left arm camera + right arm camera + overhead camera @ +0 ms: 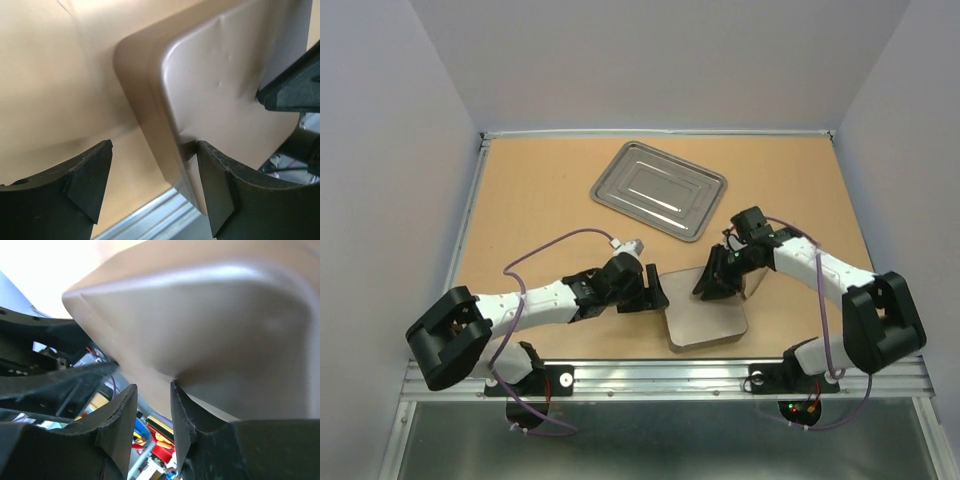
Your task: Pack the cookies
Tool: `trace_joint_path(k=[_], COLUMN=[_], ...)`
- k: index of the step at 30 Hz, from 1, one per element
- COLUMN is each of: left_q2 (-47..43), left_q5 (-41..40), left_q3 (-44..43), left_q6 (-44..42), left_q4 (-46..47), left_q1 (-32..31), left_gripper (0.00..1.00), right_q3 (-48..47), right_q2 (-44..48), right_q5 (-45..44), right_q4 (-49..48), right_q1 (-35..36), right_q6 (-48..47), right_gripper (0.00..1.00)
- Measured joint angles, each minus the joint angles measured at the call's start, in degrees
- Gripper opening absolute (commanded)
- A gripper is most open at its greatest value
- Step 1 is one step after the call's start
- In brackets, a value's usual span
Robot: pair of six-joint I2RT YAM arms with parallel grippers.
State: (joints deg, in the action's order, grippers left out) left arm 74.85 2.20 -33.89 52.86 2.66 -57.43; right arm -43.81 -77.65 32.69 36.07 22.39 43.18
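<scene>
No cookies show in any view. A tan box (710, 315) with rounded corners lies bottom-up near the table's front edge, between my two grippers. My left gripper (655, 290) is open, its jaws astride the box's left rim (172, 150); one fingertip (212, 165) rests against the box (220, 85). My right gripper (712, 285) is at the box's far edge. In the right wrist view its jaws (154, 385) stand close together with nothing pinched between them.
A shiny metal tray (660, 190) lies at the back middle of the brown table. A metal rail (670, 375) runs along the front edge, just in front of the box; it also shows in the left wrist view (150, 220). Grey walls enclose three sides.
</scene>
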Motion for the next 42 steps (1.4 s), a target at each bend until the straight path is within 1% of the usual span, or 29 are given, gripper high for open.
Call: trace_joint_path(k=[4, 6, 7, 8, 9, 12, 14, 16, 20, 23, 25, 28, 29, 31, 34, 35, 36, 39, 40, 42], left_q2=[1.20, 3.10, 5.70, 6.16, 7.69, 12.57, 13.81, 14.56, 14.36, 12.85, 9.38, 3.30, 0.76, -5.66, -17.00, -21.70, -24.79, -34.12, -36.44, -41.24], left_q5=[0.33, 0.44, 0.70, 0.70, 0.79, 0.52, -0.22, -2.23, -6.82, -8.79, -10.64, -13.11, -14.53, -17.53, -24.50, -28.50, -30.29, -38.27, -40.57, -45.97], left_q3=[-2.43, -4.50, -7.30, -7.72, -9.46, -15.82, -18.16, -21.70, -29.33, -33.40, -35.41, -35.50, -35.26, -33.44, -28.04, -24.79, -22.47, -13.42, -10.93, -3.87], left_q6=[-6.08, -8.31, -10.45, -11.02, -11.87, -15.30, -16.65, -18.14, -20.65, -21.59, -22.12, -22.64, -22.95, -23.54, -24.37, -25.20, -25.57, -27.80, -28.44, -30.10], left_q4=[-1.77, -2.29, -2.78, -2.78, -2.89, -5.53, -7.39, -11.87, -20.55, -24.04, -26.38, -28.46, -28.79, -28.17, -25.88, -24.09, -22.40, -17.46, -16.41, -12.48], left_q1=[6.19, 7.74, 8.59, 9.05, 9.55, 11.10, 11.63, 12.13, 12.72, 13.09, 13.73, 14.80, 15.39, 16.59, 18.14, 18.36, 18.45, 18.53, 18.56, 18.56], left_gripper=[0.78, 0.78, 0.78, 0.77, 0.77, 0.78, 0.78, 0.78, 0.78, 0.78, 0.78, 0.79, 0.84, 0.87, 0.92, 0.93, 0.93, 0.88, 0.83, 0.81], right_q3=[-8.17, -11.67, -14.36, -16.37, -16.96, -23.02, -25.59, -28.22, -32.24, -34.25, -35.15, -35.54, -35.54, -35.47, -34.56, -33.92, -32.98, -30.05, -29.16, -27.43], right_q2=[-7.41, -9.99, -11.58, -12.70, -12.96, -15.98, -16.68, -16.61, -15.26, -12.90, -10.14, -4.96, -2.67, 1.64, 10.10, 11.96, 14.53, 19.85, 20.68, 22.12], right_q5=[-2.25, -4.37, -5.57, -6.60, -7.21, -8.92, -9.38, -9.57, -9.25, -8.57, -8.00, -7.69, -7.67, -7.87, -8.28, -8.31, -8.28, -8.28, -8.33, -8.76], right_q4=[-0.35, -1.07, -0.94, -0.96, -1.11, -0.52, -0.39, 0.28, 1.51, 2.56, 3.02, 3.48, 3.82, 4.11, 3.98, 3.67, 3.80, 4.24, 4.46, 5.07], right_q1=[0.57, 0.55, 0.55, 0.55, 0.55, 0.55, 0.55, 0.55, 0.55, 0.55, 0.55, 0.55, 0.55, 0.55, 0.55, 0.55, 0.55, 0.55, 0.55, 0.55], right_q6=[-1.86, -3.04, -3.78, -4.31, -4.59, -5.81, -6.34, -6.99, -7.72, -7.87, -8.22, -8.94, -9.18, -9.70, -10.23, -10.27, -10.25, -10.05, -9.86, -9.49], right_gripper=[0.40, 0.40, 0.40, 0.40, 0.40, 0.40, 0.40, 0.41, 0.44, 0.47, 0.49, 0.52, 0.52, 0.53, 0.54, 0.53, 0.54, 0.56, 0.58, 0.60])
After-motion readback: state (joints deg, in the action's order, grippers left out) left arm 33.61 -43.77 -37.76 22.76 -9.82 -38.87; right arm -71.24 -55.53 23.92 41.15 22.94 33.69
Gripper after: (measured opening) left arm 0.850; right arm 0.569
